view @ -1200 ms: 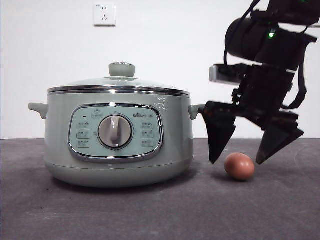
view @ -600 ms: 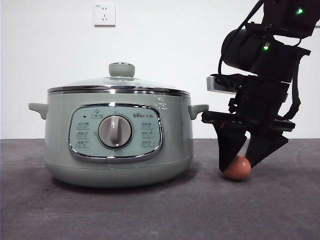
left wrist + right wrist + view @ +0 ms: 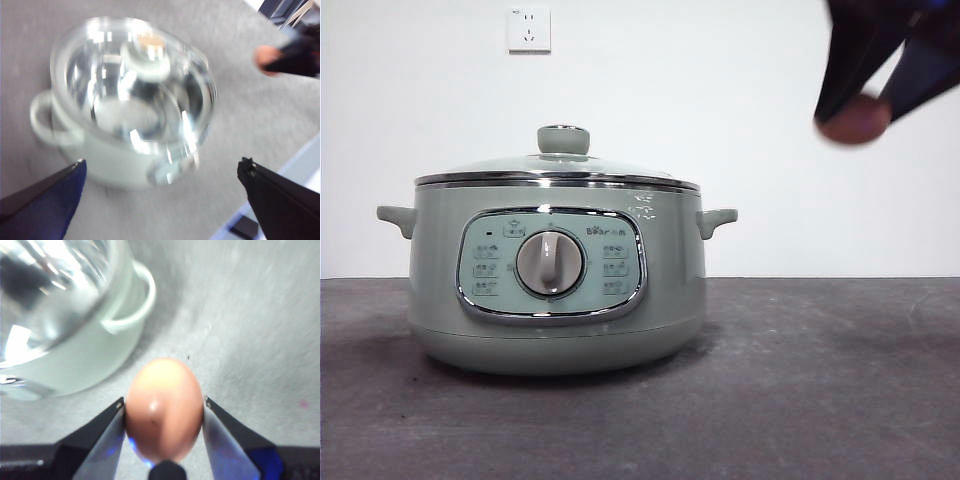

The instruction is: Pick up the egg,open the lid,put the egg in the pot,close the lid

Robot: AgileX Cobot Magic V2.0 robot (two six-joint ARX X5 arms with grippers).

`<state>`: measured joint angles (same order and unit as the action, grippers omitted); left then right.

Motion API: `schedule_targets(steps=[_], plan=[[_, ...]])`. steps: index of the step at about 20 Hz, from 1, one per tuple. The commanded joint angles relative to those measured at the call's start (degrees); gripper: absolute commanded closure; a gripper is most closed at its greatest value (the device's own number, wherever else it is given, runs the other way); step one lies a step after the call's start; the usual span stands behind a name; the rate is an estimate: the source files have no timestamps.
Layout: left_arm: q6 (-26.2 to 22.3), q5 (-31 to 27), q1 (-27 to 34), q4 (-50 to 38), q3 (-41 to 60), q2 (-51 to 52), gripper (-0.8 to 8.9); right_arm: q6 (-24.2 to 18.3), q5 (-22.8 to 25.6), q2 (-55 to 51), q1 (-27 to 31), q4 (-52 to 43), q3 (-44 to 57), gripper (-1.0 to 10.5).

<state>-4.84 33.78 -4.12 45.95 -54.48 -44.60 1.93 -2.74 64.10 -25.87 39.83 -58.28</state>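
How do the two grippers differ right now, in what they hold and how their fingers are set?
The right gripper is shut on the egg, its fingers pressed to both sides of it; the left gripper holds nothing and its fingers stand wide apart. The right gripper carries the egg high in the air beside the pot; the left gripper hangs to the left of the lid, which sits on the pot. Both have dark fingers.

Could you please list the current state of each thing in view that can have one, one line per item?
egg: clamped in the right gripper, lifted off the table, beside the pot.
lid: on the pot, closed.
pot: upright on the table, covered.
right gripper: shut on the egg, high in the air.
left gripper: open, holding nothing, to the left of the pot.
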Motion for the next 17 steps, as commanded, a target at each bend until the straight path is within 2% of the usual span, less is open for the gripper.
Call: schedule_targets(steps=[1, 7, 10, 14, 17], plan=[[1.4, -3.7, -4.1, -4.3, -2.9, -6.1, 1.27, -0.3, 0.1, -4.7, 0.0, 1.6, 0.0, 9.6], [1.8, -15.7, -15.8, -13.7, -12.2, -22.6, 1.27, -0.3, 0.1, -11.7, 0.0, 5.6, 0.0, 9.6], [1.8, -18.9, -19.9, -16.4, -16.9, -31.5, 1.27, -0.3, -0.2, -12.9, 0.0, 5.9, 0.0, 9.6], [1.8, -21.8, -21.9, -18.8, -19.1, -37.0, 1.27, -0.3, -0.3, -12.9, -0.1, 5.9, 0.0, 9.6], [1.9, -21.9, -22.8, -19.8, -19.1, -39.8, 1.27, -0.3, -0.3, -12.9, -0.1, 5.8, 0.0, 9.6]])
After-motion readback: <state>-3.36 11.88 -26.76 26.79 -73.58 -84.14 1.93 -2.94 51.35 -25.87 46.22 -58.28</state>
